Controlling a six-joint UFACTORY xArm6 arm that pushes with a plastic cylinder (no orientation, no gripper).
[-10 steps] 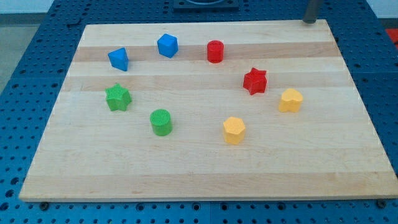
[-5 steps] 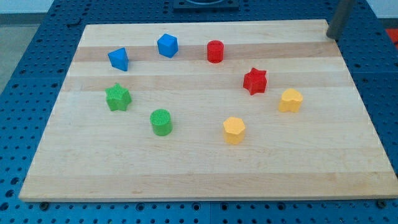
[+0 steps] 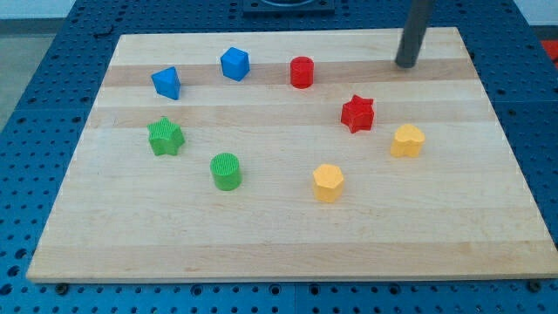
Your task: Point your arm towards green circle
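The green circle [image 3: 226, 171] stands on the wooden board [image 3: 279, 235], left of centre and low in the view. My tip [image 3: 405, 65] touches the board near its top right, far to the right of and above the green circle. The red star [image 3: 357, 113] lies just below and left of the tip, and the red circle [image 3: 302, 71] lies to the tip's left.
A green star [image 3: 165, 137] sits up-left of the green circle. Two blue blocks [image 3: 166, 83] [image 3: 234, 64] lie at the top left. Two yellow blocks [image 3: 328, 183] [image 3: 407, 140] lie to the right. A blue pegboard [image 3: 35, 105] surrounds the board.
The rod has moved from the board's top right corner leftward and down onto the board. No block has moved.
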